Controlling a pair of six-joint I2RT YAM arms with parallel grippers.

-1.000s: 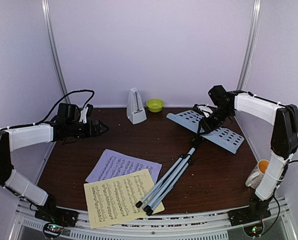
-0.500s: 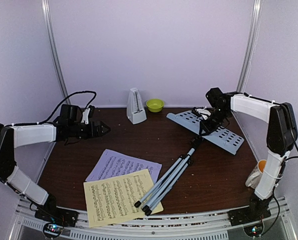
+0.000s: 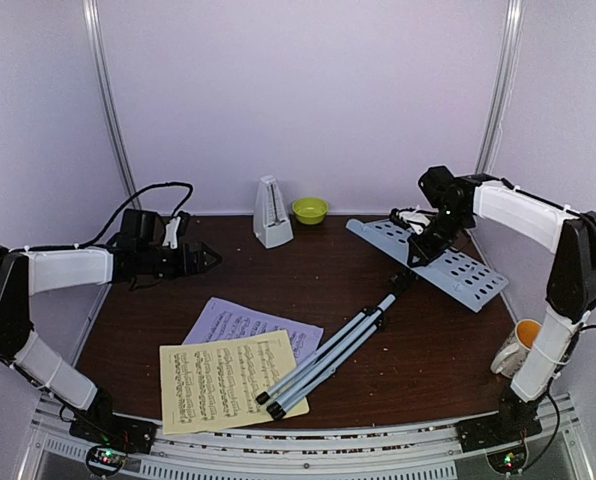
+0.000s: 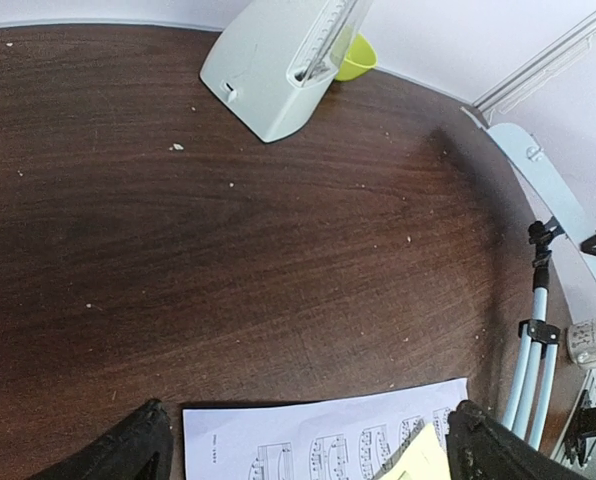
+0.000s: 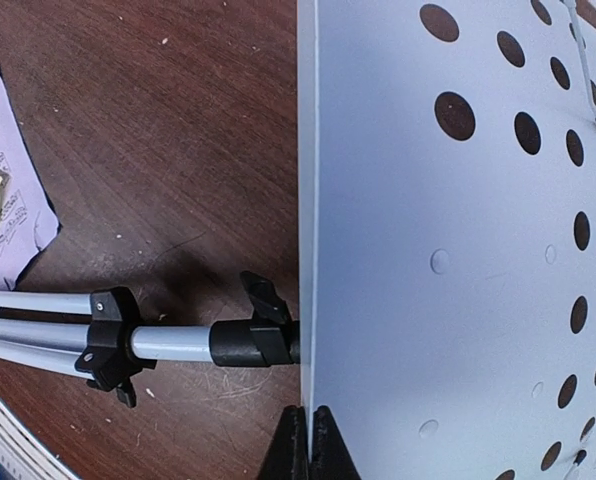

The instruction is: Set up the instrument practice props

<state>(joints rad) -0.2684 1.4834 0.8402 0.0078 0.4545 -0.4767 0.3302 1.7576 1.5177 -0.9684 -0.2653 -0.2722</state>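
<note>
Fingers of the right gripper are clamped on the desk edge of the music stand, out at 2 o'clock. The left gripper, at 9, is spread wide. Nearest me, at 6, the yellow sheet hides part of the lilac sheet. The stand's folded tripod legs lie across the yellow's right edge. The white metronome stands upright at 12, its top cropped in my left wrist view.

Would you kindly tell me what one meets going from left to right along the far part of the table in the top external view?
left gripper → white metronome → green bowl → music stand, clamped by the right gripper
</note>
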